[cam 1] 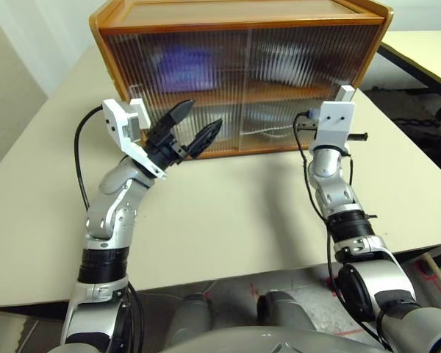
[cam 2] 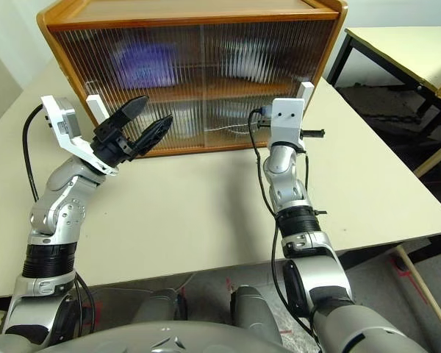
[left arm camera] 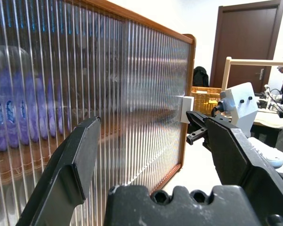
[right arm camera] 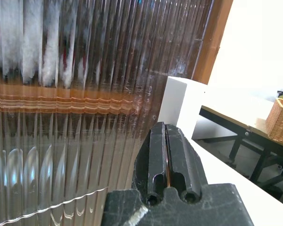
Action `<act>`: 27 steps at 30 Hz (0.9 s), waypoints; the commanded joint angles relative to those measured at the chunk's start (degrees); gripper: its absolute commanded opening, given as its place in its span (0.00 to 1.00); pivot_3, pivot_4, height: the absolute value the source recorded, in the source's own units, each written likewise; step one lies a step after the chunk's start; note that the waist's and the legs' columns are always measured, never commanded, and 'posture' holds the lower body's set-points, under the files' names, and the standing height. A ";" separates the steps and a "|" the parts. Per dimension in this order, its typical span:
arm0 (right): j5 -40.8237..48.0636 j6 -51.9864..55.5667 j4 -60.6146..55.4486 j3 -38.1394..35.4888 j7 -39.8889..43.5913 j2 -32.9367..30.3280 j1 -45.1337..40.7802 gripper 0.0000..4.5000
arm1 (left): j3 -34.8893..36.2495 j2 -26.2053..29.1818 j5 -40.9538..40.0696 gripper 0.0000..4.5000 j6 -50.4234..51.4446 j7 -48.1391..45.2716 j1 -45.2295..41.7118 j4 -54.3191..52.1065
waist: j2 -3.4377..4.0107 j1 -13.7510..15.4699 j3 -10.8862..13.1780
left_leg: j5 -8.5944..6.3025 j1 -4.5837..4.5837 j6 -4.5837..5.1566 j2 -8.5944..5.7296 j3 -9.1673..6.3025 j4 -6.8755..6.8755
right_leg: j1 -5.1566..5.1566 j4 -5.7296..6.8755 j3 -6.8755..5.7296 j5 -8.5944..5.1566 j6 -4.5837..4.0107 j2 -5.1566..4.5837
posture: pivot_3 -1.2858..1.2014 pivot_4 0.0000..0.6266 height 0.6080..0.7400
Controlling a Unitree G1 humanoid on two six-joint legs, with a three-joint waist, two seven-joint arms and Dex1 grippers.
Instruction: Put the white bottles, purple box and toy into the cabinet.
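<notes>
The cabinet [cam 1: 242, 73] stands at the back of the table [cam 1: 228, 213] with its 2 ribbed sliding doors [cam 2: 195, 84] drawn across the front, so the task looks close to finished. Behind the left door on the upper shelf sits the purple box [cam 1: 184, 65], a lavender blur through the ribs; pale shapes on the right of the upper shelf, white with a touch of red, are probably the toy [right arm camera: 37, 42], and the white bottles cannot be picked out through the glass. The left gripper [cam 1: 192, 126] hovers off the left door, its jaws wide apart and empty. The right gripper [right arm camera: 166, 155] has its jaws pressed together on nothing and sits just beside the small white handle [right arm camera: 181, 106] at the right door's outer edge. The risk, as I judge it, is a closed tip slipping off that narrow handle, or pushing skew and jamming the door in its track.
</notes>
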 commanded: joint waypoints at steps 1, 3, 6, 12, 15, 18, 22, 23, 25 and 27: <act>-0.01 -0.97 1.67 -1.03 -1.21 -0.75 -0.42 0.01 | -0.28 -0.02 0.45 1.00 0.01 -0.14 -0.02 0.09 | 0.00 -0.05 0.00 | 0.00 0.00 0.01 -0.01 0.00 0.01 | 0.01 0.00 0.00 0.00 0.00 0.00 | 0.56 0.00 1.00; -0.02 -1.19 1.67 -0.86 -0.92 -0.73 -0.34 0.01 | -0.27 -0.03 0.49 1.00 -0.03 -0.15 -0.02 0.16 | 0.00 -0.07 0.00 | 0.01 0.00 0.01 -0.01 0.00 0.02 | 0.02 -0.01 0.01 0.01 0.01 -0.01 | 0.56 0.00 1.00; 0.68 -1.64 -1.04 0.74 3.15 -0.37 1.46 0.01 | -0.42 -0.15 0.52 1.00 -0.05 -0.11 0.36 -0.09 | 0.00 -0.17 0.00 | 0.01 0.00 0.01 -0.01 -0.01 0.02 | 0.02 -0.01 0.01 0.01 0.02 -0.01 | 0.56 0.00 1.00; 1.05 -2.85 -16.23 5.95 14.67 -1.44 11.62 0.40 | -0.49 -0.03 0.26 1.00 0.31 -0.34 1.39 -0.54 | 0.00 -0.34 -0.01 | 0.00 0.01 0.01 0.02 -0.03 -0.02 | 0.02 -0.01 0.00 -0.01 0.05 0.01 | 0.56 0.00 1.00; 3.90 -4.07 -22.90 7.25 22.79 -4.08 17.34 0.66 | -0.26 -0.07 0.21 1.00 0.33 -0.22 2.17 -0.46 | -0.01 -0.31 -0.01 | 0.00 0.01 0.00 0.01 -0.03 -0.01 | 0.02 -0.01 0.00 -0.03 0.07 0.00 | 0.56 0.00 1.00; 9.97 -6.29 -27.04 6.84 31.77 -6.96 22.85 0.92 | 0.37 -0.54 -0.11 1.00 0.23 0.56 4.02 -0.84 | -0.02 -0.30 -0.01 | 0.00 0.04 0.00 0.02 -0.02 0.02 | 0.08 -0.05 -0.01 -0.09 0.17 -0.01 | 0.55 0.00 1.00; 21.18 -9.49 -29.35 4.55 44.08 -9.93 30.01 1.00 | 2.02 -1.98 1.68 1.00 -3.54 2.45 9.41 -0.27 | -0.06 -0.34 0.02 | -0.02 0.69 -0.03 0.05 -0.02 -0.05 | 0.74 -0.12 -0.02 -0.28 0.25 -0.01 | 0.55 0.00 1.00; 22.21 -10.59 -29.34 3.86 45.11 -10.25 31.49 1.00 | 2.61 -2.60 2.77 1.00 -5.46 3.30 11.10 0.29 | -0.09 -0.38 0.04 | -0.04 0.92 -0.06 0.05 0.01 -0.11 | 0.95 -0.12 -0.02 -0.38 0.20 -0.03 | 0.55 0.00 1.00; 23.31 -11.74 -28.93 2.88 46.20 -10.31 32.90 1.00 | 3.37 -3.47 4.48 1.00 -8.29 4.67 13.02 1.40 | -0.13 -0.36 0.07 | -0.06 0.96 -0.08 0.06 0.02 -0.10 | 0.91 -0.07 -0.01 -0.60 -0.21 -0.04 | 0.55 0.00 1.00; 25.90 -12.80 -29.26 2.50 49.41 -10.41 35.59 1.00 | 5.49 -5.22 8.64 1.00 -14.51 8.47 17.27 3.45 | -0.16 -0.30 0.09 | -0.09 0.96 -0.15 0.06 0.02 -0.10 | 0.88 0.00 -0.01 -0.65 -0.40 -0.04 | 0.55 0.00 1.00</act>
